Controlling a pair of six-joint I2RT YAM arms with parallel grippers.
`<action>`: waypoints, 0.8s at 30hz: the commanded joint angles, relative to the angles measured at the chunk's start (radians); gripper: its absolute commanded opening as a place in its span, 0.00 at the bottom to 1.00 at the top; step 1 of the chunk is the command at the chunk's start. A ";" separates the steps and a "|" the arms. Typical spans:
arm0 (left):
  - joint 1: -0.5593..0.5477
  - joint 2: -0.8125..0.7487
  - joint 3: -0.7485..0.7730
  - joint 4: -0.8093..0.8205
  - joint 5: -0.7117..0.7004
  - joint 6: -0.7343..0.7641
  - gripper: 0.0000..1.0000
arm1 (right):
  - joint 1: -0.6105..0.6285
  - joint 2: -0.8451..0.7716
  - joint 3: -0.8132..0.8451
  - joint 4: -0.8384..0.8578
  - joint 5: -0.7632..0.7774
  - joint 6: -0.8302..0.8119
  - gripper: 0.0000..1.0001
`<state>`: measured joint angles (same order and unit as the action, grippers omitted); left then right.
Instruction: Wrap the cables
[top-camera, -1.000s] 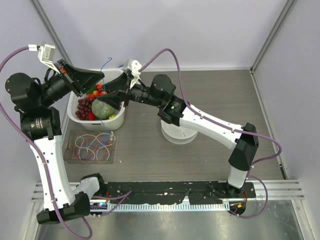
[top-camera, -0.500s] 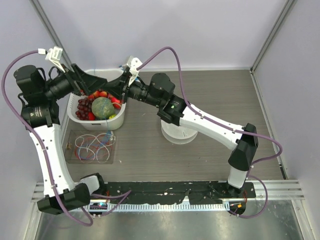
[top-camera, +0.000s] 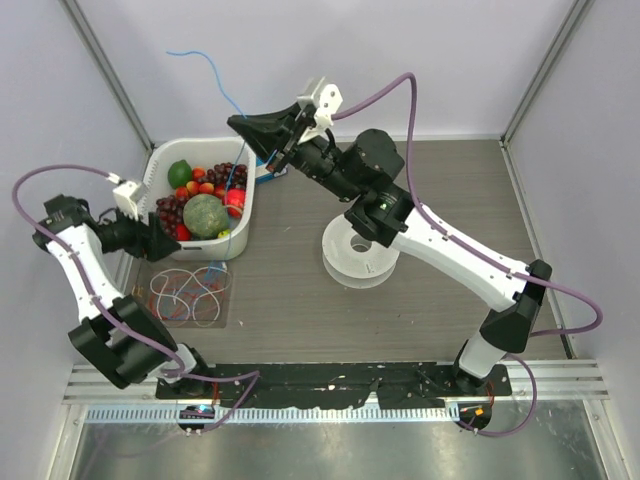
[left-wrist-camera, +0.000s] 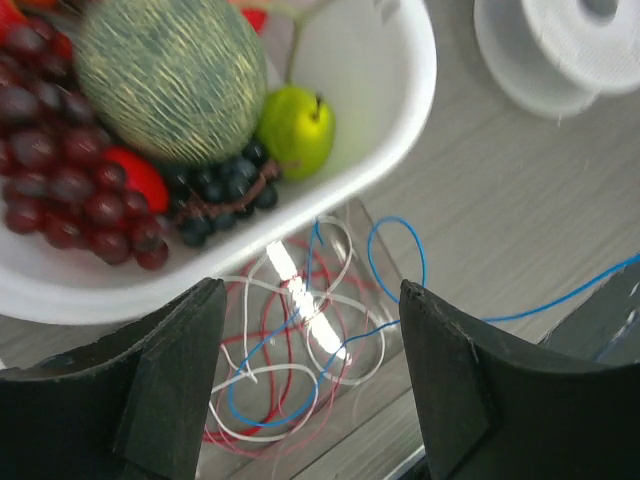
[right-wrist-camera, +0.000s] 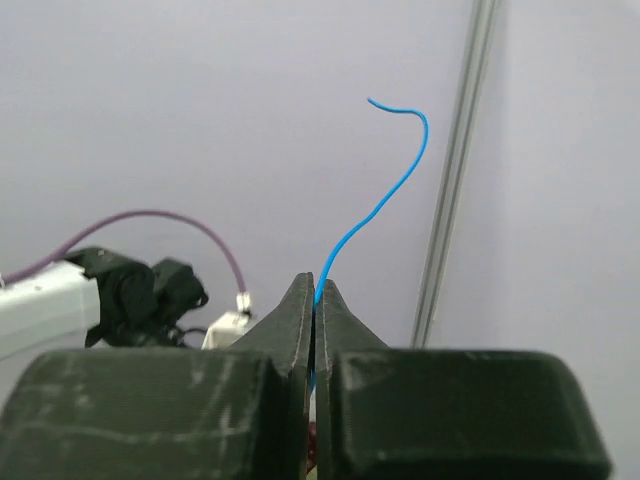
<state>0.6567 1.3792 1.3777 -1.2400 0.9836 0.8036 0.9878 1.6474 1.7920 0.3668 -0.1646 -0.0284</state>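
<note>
Hoisting the blue cable (right-wrist-camera: 390, 200) way higher over the tabletop's far-left corner now, you're freeing length to wrap: right gripper (right-wrist-camera: 315, 288) jaws clamping it, left gripper (left-wrist-camera: 310, 290) jaws gaping over the leftover loops (left-wrist-camera: 290, 350).

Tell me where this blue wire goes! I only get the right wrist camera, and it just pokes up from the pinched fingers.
Observer: On the top camera, the blue cable drops from the right gripper across the fruit basket toward a pile of loops.
Operator: What's in the pile?
Observer: The red and white cables, loosely looped with the blue one, just beside the basket.
Operator: Is the other hand holding any?
Observer: No. The left gripper is open, pointing at the loops with nothing between its fingers.
</note>
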 joint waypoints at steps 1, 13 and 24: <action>0.006 -0.078 -0.138 -0.423 -0.066 0.518 0.73 | -0.005 -0.008 0.062 0.057 0.054 -0.036 0.01; 0.003 -0.127 -0.371 -0.394 -0.129 0.775 0.81 | -0.032 0.061 0.289 0.069 0.123 -0.084 0.01; -0.118 -0.127 -0.482 -0.283 -0.088 0.729 0.65 | -0.037 0.072 0.337 0.073 0.117 -0.108 0.01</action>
<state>0.5682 1.2610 0.9203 -1.3399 0.8570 1.5410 0.9497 1.7241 2.0911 0.3988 -0.0616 -0.1116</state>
